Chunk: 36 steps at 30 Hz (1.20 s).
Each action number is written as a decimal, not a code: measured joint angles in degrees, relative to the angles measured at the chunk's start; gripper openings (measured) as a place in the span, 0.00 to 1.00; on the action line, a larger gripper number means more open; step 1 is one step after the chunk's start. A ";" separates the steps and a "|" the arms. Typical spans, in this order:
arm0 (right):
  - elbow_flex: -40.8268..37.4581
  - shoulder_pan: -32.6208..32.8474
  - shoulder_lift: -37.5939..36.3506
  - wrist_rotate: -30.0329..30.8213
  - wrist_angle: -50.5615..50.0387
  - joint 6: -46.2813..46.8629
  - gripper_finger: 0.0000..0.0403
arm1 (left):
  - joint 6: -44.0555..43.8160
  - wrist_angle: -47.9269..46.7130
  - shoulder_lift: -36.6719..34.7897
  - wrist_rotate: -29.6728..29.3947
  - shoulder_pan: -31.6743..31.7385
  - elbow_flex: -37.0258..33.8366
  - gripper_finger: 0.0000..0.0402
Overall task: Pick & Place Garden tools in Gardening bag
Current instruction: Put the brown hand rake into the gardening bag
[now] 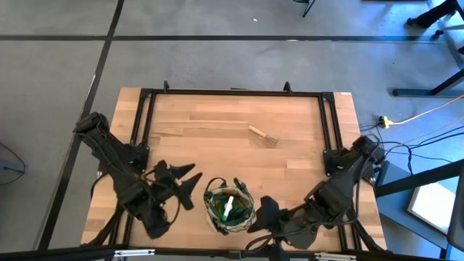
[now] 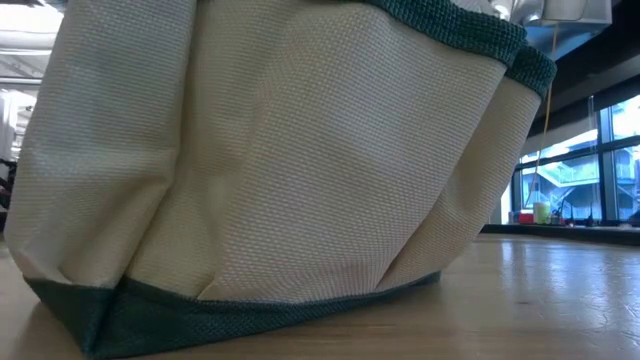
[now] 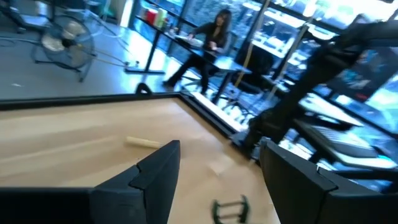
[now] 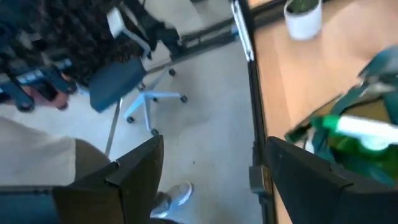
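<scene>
The gardening bag (image 1: pixel 229 206) stands on its base near the table's front edge, between my two arms; its khaki wall (image 2: pixel 280 160) fills the low view. A green spray bottle with a white trigger (image 1: pixel 228 208) sits inside it, and shows too in the right wrist view (image 4: pixel 357 130). A wooden-handled fork (image 1: pixel 263 135) lies flat on the table, farther back. My left gripper (image 1: pixel 192 181) hovers open just left of the bag with nothing between its fingers (image 3: pixel 163 168). My right gripper (image 1: pixel 259 217) hovers open just right of the bag, also with nothing in it.
A small white pot with a plant (image 4: pixel 303 15) stands on the table near an edge. A black metal frame (image 1: pixel 232 92) runs round the tabletop. A person sits at a desk (image 3: pixel 208 37) beyond the table, and a person's shoe (image 4: pixel 174 196) shows on the floor beside it.
</scene>
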 joint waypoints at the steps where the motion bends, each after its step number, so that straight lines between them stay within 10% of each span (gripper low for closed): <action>1: -1.39 0.00 0.00 -0.56 1.08 0.00 0.70 | 0.67 0.04 -0.17 0.48 1.08 0.00 0.54; 22: -61.00 -7.37 -37.45 -2.18 41.39 3.45 0.47 | 8.43 5.94 -1.83 6.79 19.64 0.00 0.54; 30: -66.39 -19.40 -48.87 -20.20 33.83 -3.62 0.47 | 42.25 33.87 -2.82 28.30 32.42 0.00 0.53; 36: -69.95 -29.67 -56.78 -28.75 31.97 -8.24 0.47 | 46.53 41.26 -2.27 40.67 41.85 0.02 0.53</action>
